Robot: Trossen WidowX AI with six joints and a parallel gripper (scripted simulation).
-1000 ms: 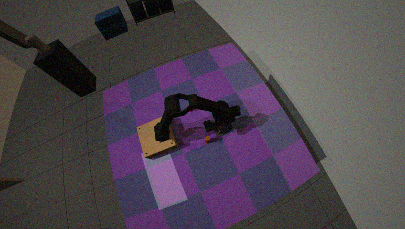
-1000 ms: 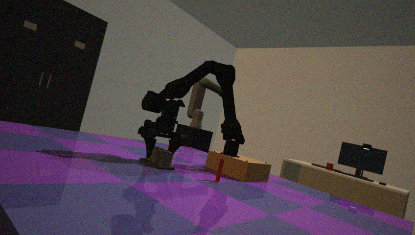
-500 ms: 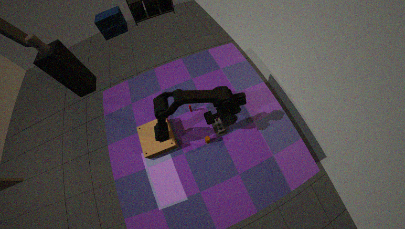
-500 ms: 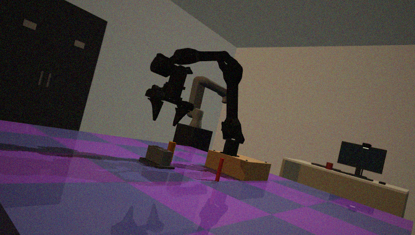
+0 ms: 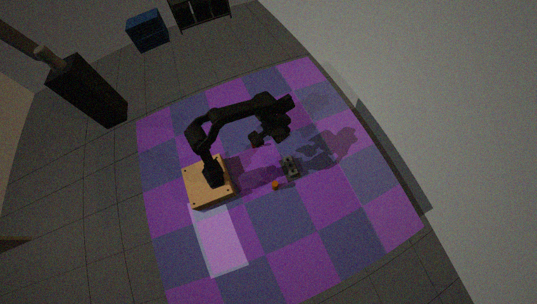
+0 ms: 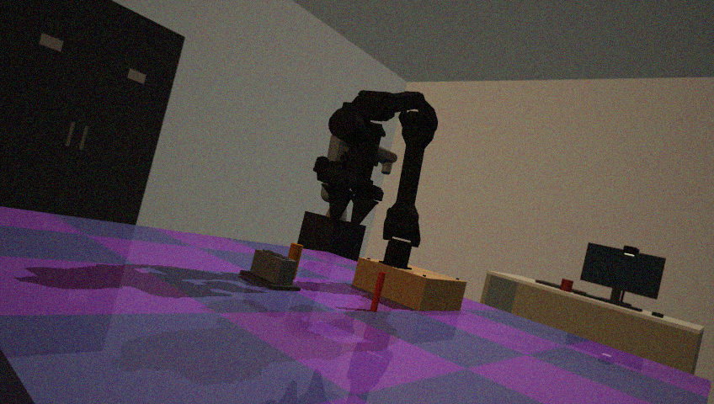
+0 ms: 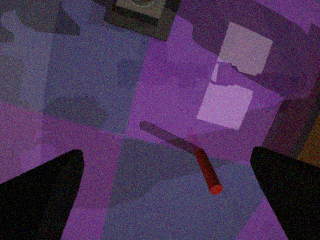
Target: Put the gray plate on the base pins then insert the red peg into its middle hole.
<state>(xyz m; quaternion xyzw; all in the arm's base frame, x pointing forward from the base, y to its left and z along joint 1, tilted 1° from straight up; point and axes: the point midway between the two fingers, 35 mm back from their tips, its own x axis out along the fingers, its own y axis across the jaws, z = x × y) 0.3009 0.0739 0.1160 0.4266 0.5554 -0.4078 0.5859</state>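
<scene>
Arm folded high, gripper [image 6: 350, 212] wide open, empty

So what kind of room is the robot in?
Probably an indoor room, like a living room or office: a low cabinet with a monitor on it, a tall dark cupboard, plain walls, and a purple checkered mat on a tiled floor.

colours rn, quick

Floor mat [image 5: 308, 211] is purple/violet checks, peg [image 6: 376, 291] red, plate [image 6: 273, 266] gray, arm [image 5: 233, 113] blk, mount block [image 5: 195, 188] tan, orange cyl [image 5: 275, 185].
</scene>
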